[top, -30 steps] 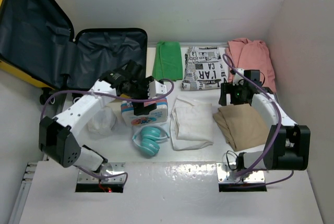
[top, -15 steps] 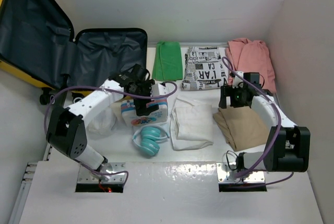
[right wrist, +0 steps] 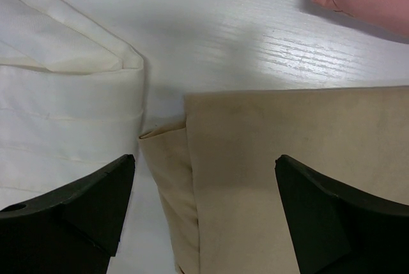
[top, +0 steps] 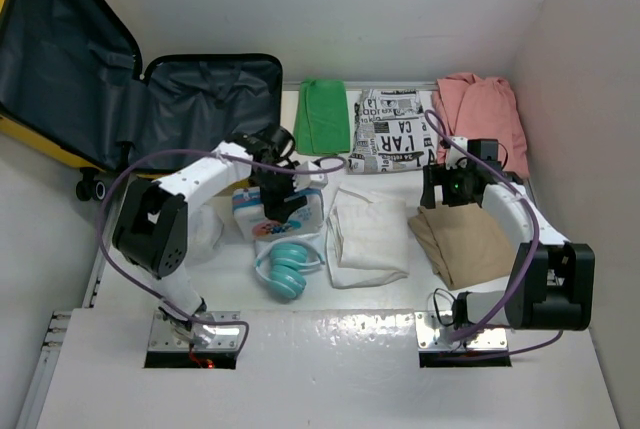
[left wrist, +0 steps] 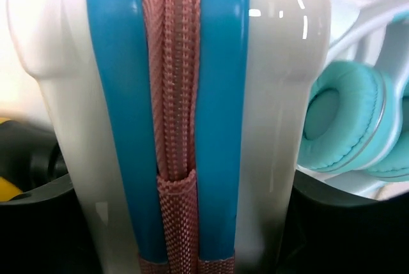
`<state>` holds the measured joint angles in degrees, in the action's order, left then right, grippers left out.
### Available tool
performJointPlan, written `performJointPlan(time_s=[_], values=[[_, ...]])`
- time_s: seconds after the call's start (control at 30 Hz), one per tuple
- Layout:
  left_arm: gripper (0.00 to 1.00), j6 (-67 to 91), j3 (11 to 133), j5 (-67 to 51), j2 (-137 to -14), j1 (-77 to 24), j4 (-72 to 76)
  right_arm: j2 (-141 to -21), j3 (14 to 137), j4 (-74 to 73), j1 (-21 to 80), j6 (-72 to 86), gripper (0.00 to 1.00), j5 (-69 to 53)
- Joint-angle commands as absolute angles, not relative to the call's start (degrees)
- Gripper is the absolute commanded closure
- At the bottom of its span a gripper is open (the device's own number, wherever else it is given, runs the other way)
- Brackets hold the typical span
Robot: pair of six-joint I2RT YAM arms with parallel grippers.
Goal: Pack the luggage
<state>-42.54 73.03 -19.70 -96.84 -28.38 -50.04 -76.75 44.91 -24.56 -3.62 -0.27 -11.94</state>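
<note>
Where lettering can be made out, it is on the newsprint-pattern cloth (top: 393,129) beyond and left of the right end effector (top: 445,187). Large characters "AR" and "CA" are legible; the finer print is not. A cartoon label on the lid of the white-and-blue box (top: 283,215) is too small to read. The luggage (top: 200,99) lies open on the surface (top: 400,369), beyond and left of the left end effector (top: 278,197). It has a yellow shell, dark grey lining in both halves, the left half raised, and black wheels at its near corner. The left end effector straddles the box's pink zipper seam (left wrist: 171,95); it grips the box. Teal headphones (left wrist: 345,117) lie just in front of it. The right end effector (right wrist: 204,216) is fully open and empty, over the edge of a tan cloth (right wrist: 287,172).
</note>
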Motion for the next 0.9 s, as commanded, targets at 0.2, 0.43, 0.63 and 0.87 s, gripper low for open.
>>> performJointPlan(time_s=[0.2,0.43,0.63,0.87], values=[[1.0,-19.63,112.2,-42.51,-97.38,-15.93,-48.16,-78.4,48.43,-23.29,-3.78,-0.97,0.1,-12.04],[1.0,21.66,109.91,-55.18,-101.76,4.46,-22.63,-81.03,50.45,-23.38,-3.78,-0.44,0.1,-12.92],[1.0,39.19,101.43,-56.78,-106.34,12.04,-5.63,-85.07,55.1,-23.12,-2.99,-0.44,0.1,-13.01],[1.0,47.72,105.72,-58.89,-117.05,12.57,3.07,-87.45,57.48,-23.38,-2.46,1.85,0.1,-13.01]])
